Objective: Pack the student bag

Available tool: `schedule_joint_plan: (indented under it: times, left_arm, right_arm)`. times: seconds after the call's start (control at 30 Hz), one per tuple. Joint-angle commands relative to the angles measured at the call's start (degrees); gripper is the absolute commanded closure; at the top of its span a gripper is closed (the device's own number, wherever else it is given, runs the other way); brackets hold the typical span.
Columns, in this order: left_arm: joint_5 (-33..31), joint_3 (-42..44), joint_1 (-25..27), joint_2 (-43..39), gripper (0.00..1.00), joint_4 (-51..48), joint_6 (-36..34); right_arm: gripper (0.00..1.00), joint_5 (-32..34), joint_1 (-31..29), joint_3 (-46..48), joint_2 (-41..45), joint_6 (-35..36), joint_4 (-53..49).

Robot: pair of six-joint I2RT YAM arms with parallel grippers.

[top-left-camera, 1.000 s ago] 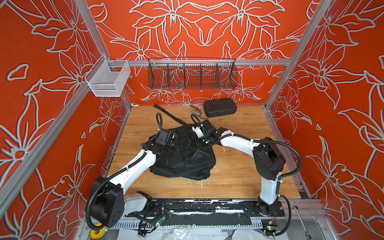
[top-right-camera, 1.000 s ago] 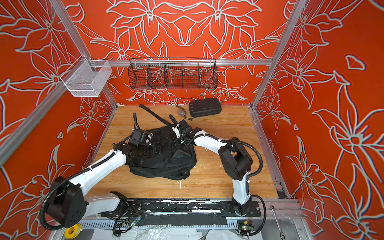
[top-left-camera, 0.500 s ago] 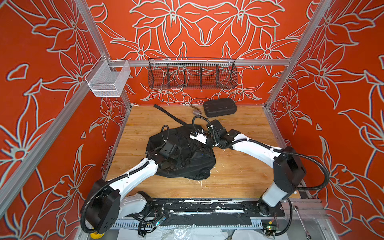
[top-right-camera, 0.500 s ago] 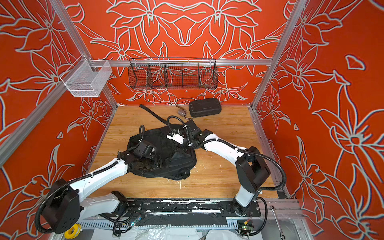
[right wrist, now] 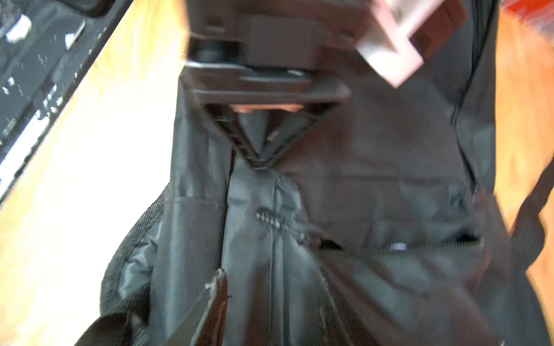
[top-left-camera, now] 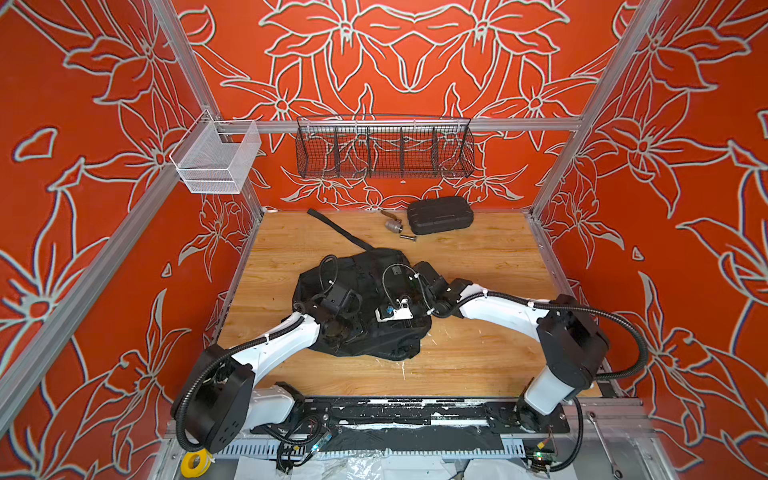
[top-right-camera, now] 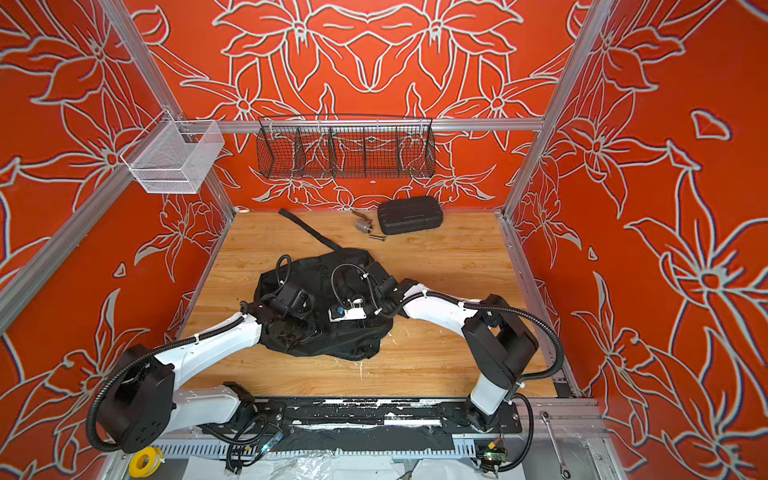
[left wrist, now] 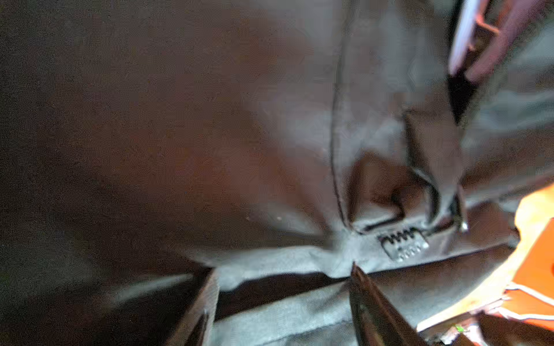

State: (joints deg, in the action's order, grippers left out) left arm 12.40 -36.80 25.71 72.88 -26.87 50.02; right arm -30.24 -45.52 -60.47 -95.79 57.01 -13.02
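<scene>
Since both arms bend low over the student bag (top-left-camera: 390,343), which lies crumpled in the middle of the surface (top-left-camera: 478,257), opening its zip looks like the step in hand. The left fingers (left wrist: 368,299) and right fingers (right wrist: 215,296), both spread over fabric with no clear pinch, should take the zip pull (left wrist: 404,245) squarely and pin the cloth beside it. What the bag holds is mostly hidden, though something pink and pale shows. Behind it, the black case (top-left-camera: 440,215) sits closed. Farther, on the walls, the wire basket (top-left-camera: 384,153) and mesh bin (top-left-camera: 216,162) look empty.

Pulled frontward — left gripper (left wrist: 281,284), right gripper (right wrist: 271,287) farther (its elbow (top-left-camera: 571,345) dropped outward)
</scene>
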Motion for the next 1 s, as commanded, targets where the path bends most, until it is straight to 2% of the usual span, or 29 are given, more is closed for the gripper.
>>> schedule_joint_plan:
  times: [0.0,0.33,0.5,0.57,0.63,0.67,0.83,0.9,0.97]
  left_arm:
    - [1.23,2.25,-1.49,-0.36,0.31,-1.16,2.45]
    - [3.0,1.51,-2.95,2.6,0.32,-1.26,1.48]
    - [2.91,2.14,-3.04,2.7,0.32,-1.34,1.74]
    - [2.85,2.46,-3.17,2.62,0.32,-1.16,1.92]
    - [2.75,2.7,-3.2,2.53,0.32,-1.32,2.01]
    - [2.59,2.72,-3.21,2.45,0.32,-1.58,1.93]
    - [2.19,3.35,-3.85,1.66,0.32,-2.79,1.75]
    - [2.19,3.69,-4.18,1.44,0.32,-3.13,1.57]
    - [2.21,3.85,-4.56,1.24,0.32,-3.52,1.4]
  right_arm:
    - [0.52,-0.61,-1.21,1.07,-0.57,7.89,5.6]
    - [0.5,7.62,-4.45,-0.02,-7.08,17.77,8.42]
    - [0.52,9.04,-4.96,0.95,-8.87,18.0,14.48]
    - [0.59,10.33,-5.34,1.43,-9.64,18.13,16.39]
    - [0.8,11.67,-5.48,2.82,-9.77,17.57,19.57]
    - [0.86,12.14,-5.48,3.82,-9.5,16.66,21.69]
    - [0.97,13.6,-5.0,5.78,-7.01,12.46,24.74]
    - [1.0,10.11,-4.08,6.06,-5.54,9.18,24.8]
    - [1.0,2.51,-2.33,4.98,-4.13,5.93,22.13]
